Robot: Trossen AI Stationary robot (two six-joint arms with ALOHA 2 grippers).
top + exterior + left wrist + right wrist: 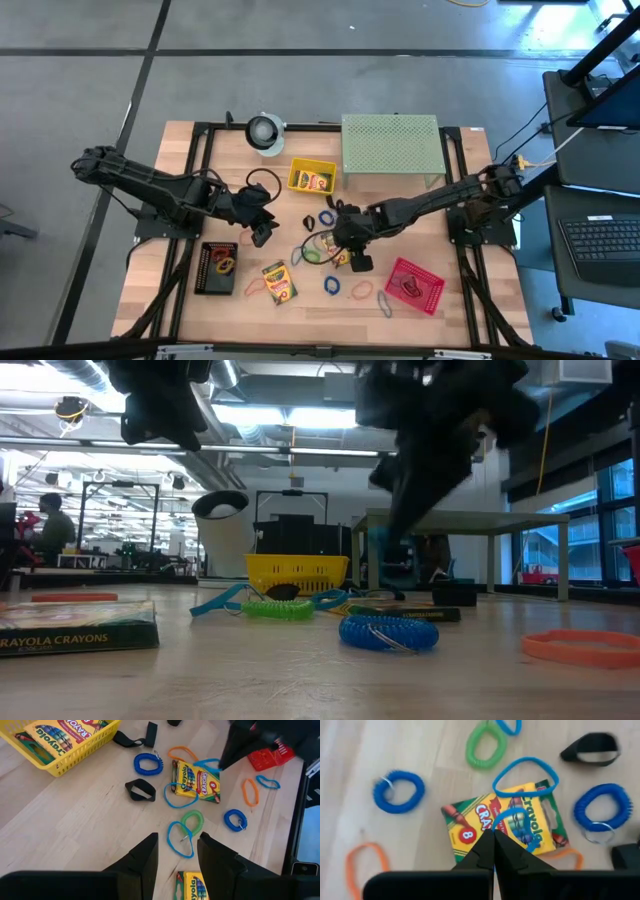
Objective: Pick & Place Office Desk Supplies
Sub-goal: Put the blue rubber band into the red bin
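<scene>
The right gripper was seen with its fingers pressed together, a thin blue band clamped between them, tips poised over a crayon box lying flat mid-table. Another thin blue band lay across that box's edge; a green coil loop and blue coil loops lay near. The left gripper was held apart, empty, above the table left of the cluster. Another crayon box sat in the yellow basket.
</scene>
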